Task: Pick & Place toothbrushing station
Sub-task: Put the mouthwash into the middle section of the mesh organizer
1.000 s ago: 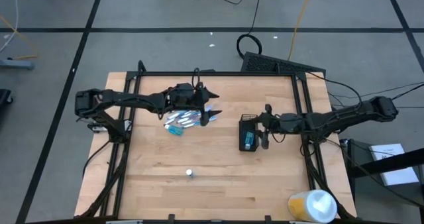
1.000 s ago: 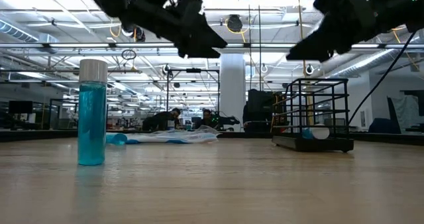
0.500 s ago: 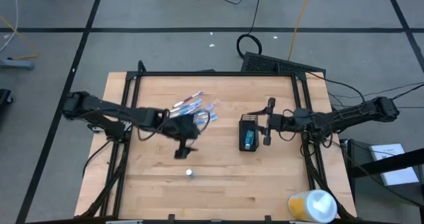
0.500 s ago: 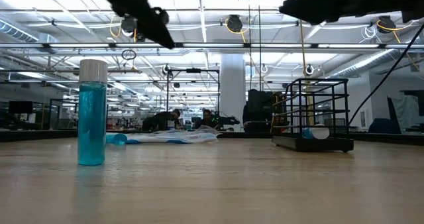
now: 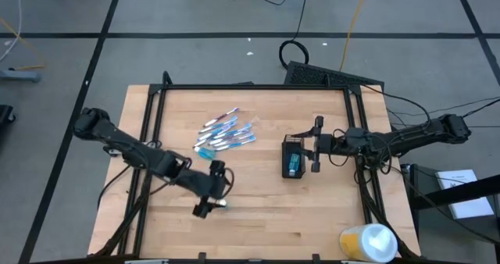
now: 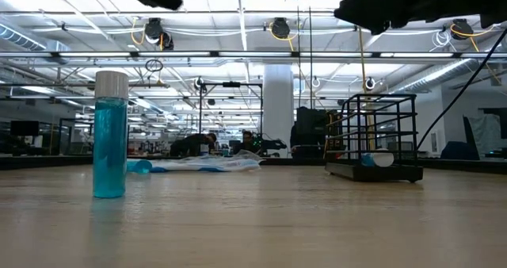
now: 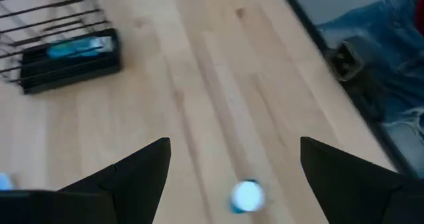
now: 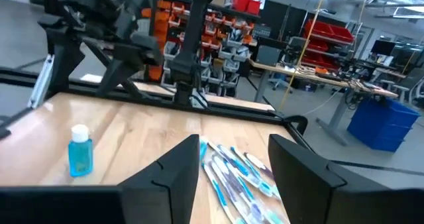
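Your left gripper (image 7: 232,164) is hovering wide open over the small blue bottle (image 7: 247,196) — dropping off-centre risks tipping it and sending it rolling away.

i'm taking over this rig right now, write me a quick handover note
Left gripper: open, empty, above the small blue bottle near the table's front middle.
Right gripper: parked beside the wire cup, fingers apart, holding nothing that shows.
Toothbrushes: loose pile on the table, left of the cup, none in it.
Cup: stands right of centre with one white-and-blue tube inside.
Done: one tube in the cup, as far as can be seen.
Left: the bottle and all the toothbrushes are outside the cup. Another blue tube lies by the toothbrushes.
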Tool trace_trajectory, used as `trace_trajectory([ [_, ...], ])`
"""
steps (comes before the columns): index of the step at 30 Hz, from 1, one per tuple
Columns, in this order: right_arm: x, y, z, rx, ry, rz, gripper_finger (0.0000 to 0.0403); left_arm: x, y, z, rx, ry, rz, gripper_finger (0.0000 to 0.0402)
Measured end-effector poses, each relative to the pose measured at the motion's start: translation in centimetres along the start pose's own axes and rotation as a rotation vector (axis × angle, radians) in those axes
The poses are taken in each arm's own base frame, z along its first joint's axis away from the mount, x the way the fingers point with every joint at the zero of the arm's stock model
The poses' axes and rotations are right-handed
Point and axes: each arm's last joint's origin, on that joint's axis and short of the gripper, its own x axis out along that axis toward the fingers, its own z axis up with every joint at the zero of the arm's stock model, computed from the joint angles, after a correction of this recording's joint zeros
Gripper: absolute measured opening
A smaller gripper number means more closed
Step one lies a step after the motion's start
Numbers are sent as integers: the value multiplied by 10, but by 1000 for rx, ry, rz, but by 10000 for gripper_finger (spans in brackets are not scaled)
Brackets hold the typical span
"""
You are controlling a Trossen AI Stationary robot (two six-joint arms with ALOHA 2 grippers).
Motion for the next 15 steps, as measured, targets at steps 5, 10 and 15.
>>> trace_trajectory([
  [5,0,2,1,36,-8,32,171,15,-20,-8,32,53,13,340],
  [10,-3,13,4,26,-43,131,171,40,-26,-19,52,138,49,340],
  [15,-4,23,6,19,-59,184,171,56,-27,-27,59,192,75,340],
])
